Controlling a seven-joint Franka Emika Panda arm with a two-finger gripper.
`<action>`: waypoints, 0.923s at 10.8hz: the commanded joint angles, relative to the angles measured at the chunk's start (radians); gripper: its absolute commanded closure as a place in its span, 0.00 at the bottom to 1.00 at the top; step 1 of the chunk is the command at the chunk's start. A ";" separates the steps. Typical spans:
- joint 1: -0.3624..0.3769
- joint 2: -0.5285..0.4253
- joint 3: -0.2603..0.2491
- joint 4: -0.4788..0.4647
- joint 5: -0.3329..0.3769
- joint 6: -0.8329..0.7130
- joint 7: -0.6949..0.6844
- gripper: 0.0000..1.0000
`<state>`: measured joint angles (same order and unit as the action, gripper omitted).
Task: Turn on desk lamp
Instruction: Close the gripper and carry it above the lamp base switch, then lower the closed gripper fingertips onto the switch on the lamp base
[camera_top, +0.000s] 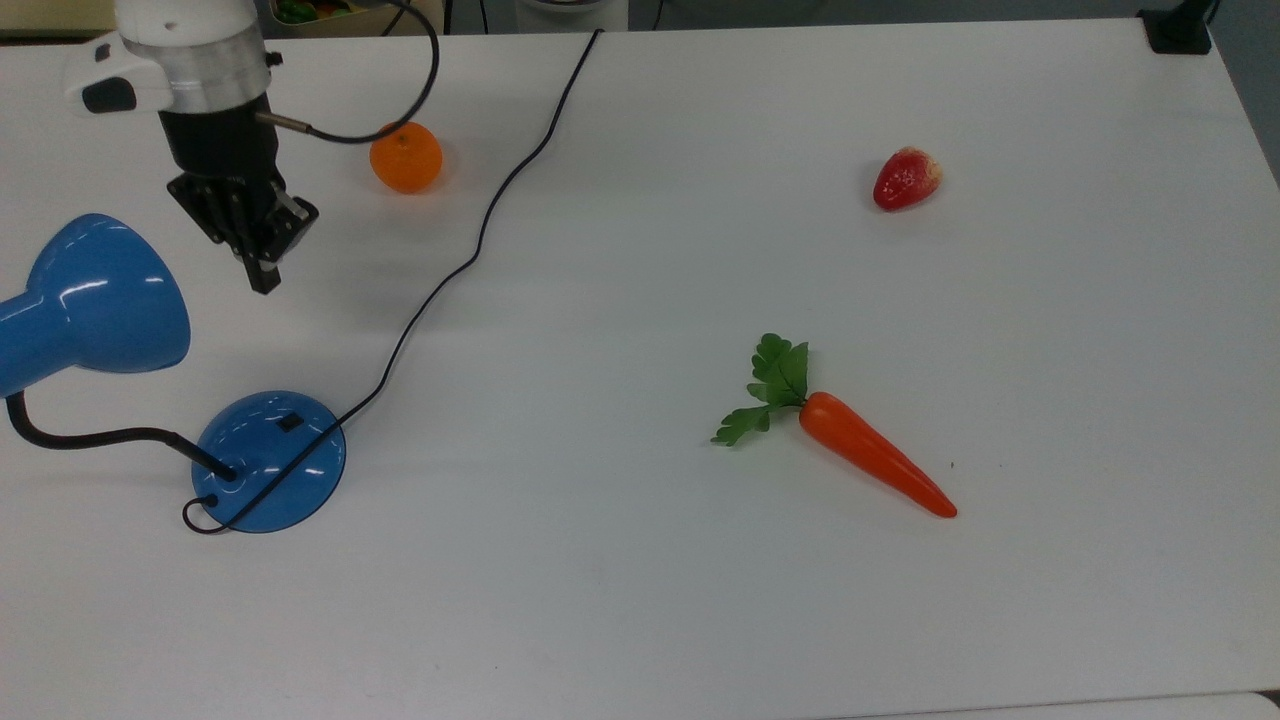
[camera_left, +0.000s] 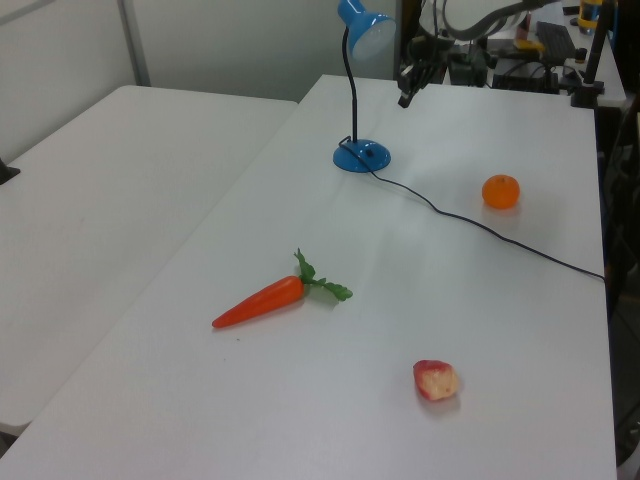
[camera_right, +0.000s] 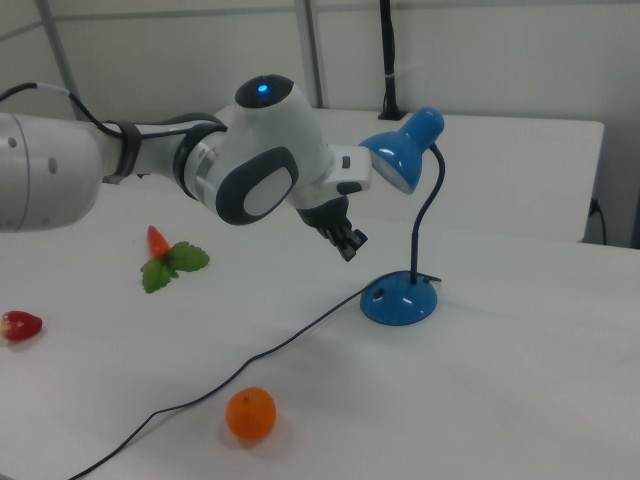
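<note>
Blue and glossy, the desk lamp (camera_top: 268, 462) stands at the top view's left edge, unlit; its black switch (camera_top: 289, 422) is judged not yet pressed, so the whole press remains. The gripper (camera_top: 262, 281) is held above the table (camera_top: 640, 600), pointing down between shade and orange (camera_top: 406, 160), fingers closed on nothing

No legible text, label, brand mark, number or sign was found on any surface in the three views.
</note>
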<state>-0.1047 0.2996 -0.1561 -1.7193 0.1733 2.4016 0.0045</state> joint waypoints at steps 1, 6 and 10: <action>0.037 0.035 -0.007 -0.049 0.015 0.175 0.103 0.98; 0.074 0.102 -0.008 -0.092 0.014 0.343 0.141 0.98; 0.072 0.147 -0.008 -0.079 0.008 0.401 0.173 0.99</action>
<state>-0.0438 0.4358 -0.1556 -1.7975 0.1734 2.7710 0.1551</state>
